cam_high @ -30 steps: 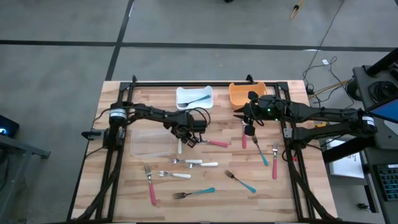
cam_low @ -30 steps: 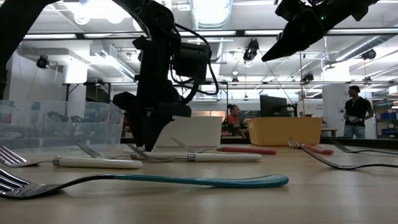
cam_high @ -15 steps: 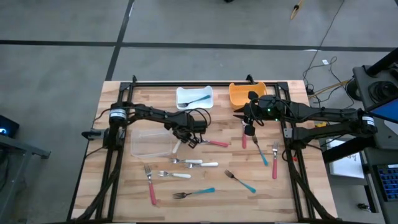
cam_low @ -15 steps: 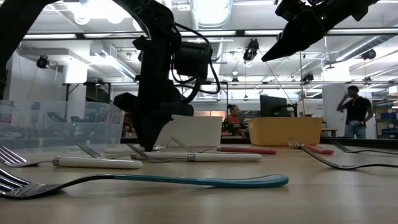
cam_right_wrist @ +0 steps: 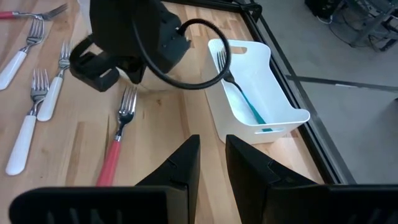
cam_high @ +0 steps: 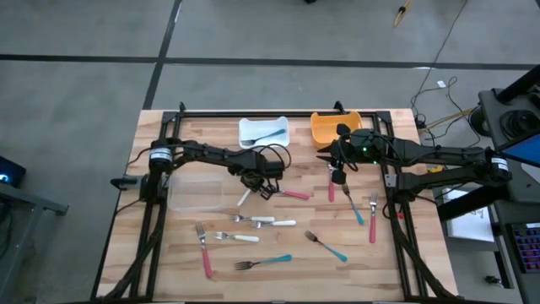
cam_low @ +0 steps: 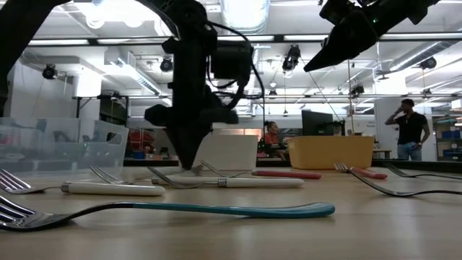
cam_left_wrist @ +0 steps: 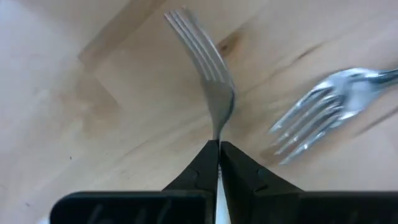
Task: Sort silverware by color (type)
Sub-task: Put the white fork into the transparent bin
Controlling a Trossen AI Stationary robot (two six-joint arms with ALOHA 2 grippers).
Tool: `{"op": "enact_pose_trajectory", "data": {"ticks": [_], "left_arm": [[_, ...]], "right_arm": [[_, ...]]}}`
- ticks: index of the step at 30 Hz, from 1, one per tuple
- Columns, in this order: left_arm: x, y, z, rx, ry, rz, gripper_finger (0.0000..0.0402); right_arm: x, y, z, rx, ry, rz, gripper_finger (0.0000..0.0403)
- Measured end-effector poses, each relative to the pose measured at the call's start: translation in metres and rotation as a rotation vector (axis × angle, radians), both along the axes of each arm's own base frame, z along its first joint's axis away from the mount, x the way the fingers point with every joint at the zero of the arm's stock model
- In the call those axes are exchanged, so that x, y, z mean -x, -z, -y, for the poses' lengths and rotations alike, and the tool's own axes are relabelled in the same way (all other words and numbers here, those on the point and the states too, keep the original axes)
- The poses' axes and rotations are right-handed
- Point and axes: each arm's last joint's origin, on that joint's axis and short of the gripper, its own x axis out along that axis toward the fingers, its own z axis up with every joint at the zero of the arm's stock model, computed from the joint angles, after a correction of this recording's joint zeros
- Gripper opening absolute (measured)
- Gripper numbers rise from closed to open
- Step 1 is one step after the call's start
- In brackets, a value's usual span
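My left gripper [cam_left_wrist: 219, 144] points down at the table's middle [cam_high: 254, 186], shut on a white-handled fork [cam_left_wrist: 208, 68]. The fork's metal head points away from the fingers, and its handle [cam_high: 243, 199] sticks out toward the near left. A red-handled fork [cam_high: 291, 194] lies just right of it. More of the silverware, with red, teal and white handles, lies across the near half, such as a white fork [cam_high: 266, 221] and a teal fork [cam_high: 263, 263]. My right gripper [cam_right_wrist: 212, 152] hovers high at the right [cam_high: 337, 169], open by a narrow gap, with nothing between its fingers. My left gripper pinches the fork's thin neck [cam_left_wrist: 217, 132], where the metal meets the white handle, between its two fingertips. The fingers come from above and point down. The fork lies roughly level. Whether it is clear of the table I cannot tell.
A white bin [cam_high: 250, 138] with a teal fork [cam_right_wrist: 239, 93] in it and an orange bin [cam_high: 333, 128] stand at the far edge. A clear bin [cam_high: 196, 192] sits left of my left gripper. The black frame rails [cam_high: 278, 112] run along the far edge.
My left gripper has shut on the white-handled fork and risen slightly. The fork has turned about, its handle swinging from pointing at the near edge to the near left. The clear bin has slid a little toward the table's left edge.
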Motion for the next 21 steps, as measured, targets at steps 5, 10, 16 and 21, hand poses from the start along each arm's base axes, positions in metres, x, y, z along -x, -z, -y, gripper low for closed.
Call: {"op": "enact_pose_trajectory", "data": {"ticks": [5, 10, 16, 21], "left_arm": [[-0.006, -0.018, -0.001, -0.014, 0.045, -0.001, 0.0002], [-0.006, -0.041, -0.003, -0.061, 0.09, -0.056, 0.0001], [-0.006, -0.051, 0.005, 0.035, 0.445, -0.096, 0.0001], [-0.003, -0.036, 0.032, 0.07, 0.737, -0.106, 0.0]], "right_arm": [[0.0, 0.001, 0.0, -0.001, 0.0, -0.006, 0.0068], [0.0, 0.001, 0.0, -0.002, 0.0, -0.005, 0.0068], [0.0, 0.001, 0.0, -0.005, 0.002, -0.005, 0.0068], [0.001, 0.001, 0.0, -0.007, 0.002, -0.014, 0.0068]]}}
